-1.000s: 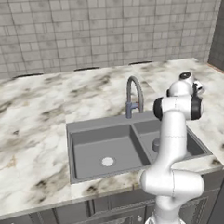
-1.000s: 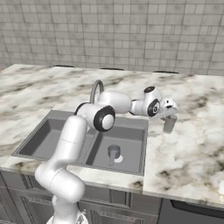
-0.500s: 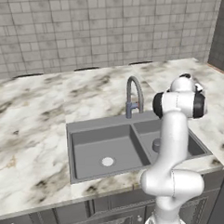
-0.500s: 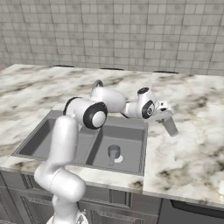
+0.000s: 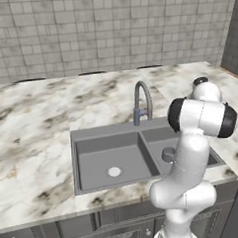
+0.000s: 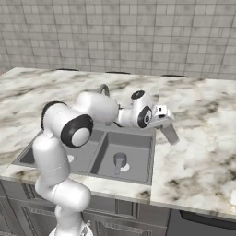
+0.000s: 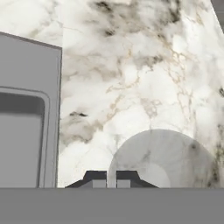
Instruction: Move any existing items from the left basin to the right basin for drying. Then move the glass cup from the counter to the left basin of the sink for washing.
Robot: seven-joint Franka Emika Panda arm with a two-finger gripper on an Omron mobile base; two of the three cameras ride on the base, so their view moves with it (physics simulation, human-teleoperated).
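- Held tilted over counter (image 7: 144,87) right of sink (image 6: 138,133): glass cup (image 7: 164,158), tall, pale-grey, see-thru.
- Claw (image 7: 106,181) on cup; tips nearly together, gripping its wall.
- Dark round item (image 6: 120,161) in right basin (image 6: 133,150).

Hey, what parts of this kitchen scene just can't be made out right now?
- Left base view: the arm covers part of the right basin and a small part of the dark round thing there.
- Hand view: the bottom edge cuts off the glass cup.
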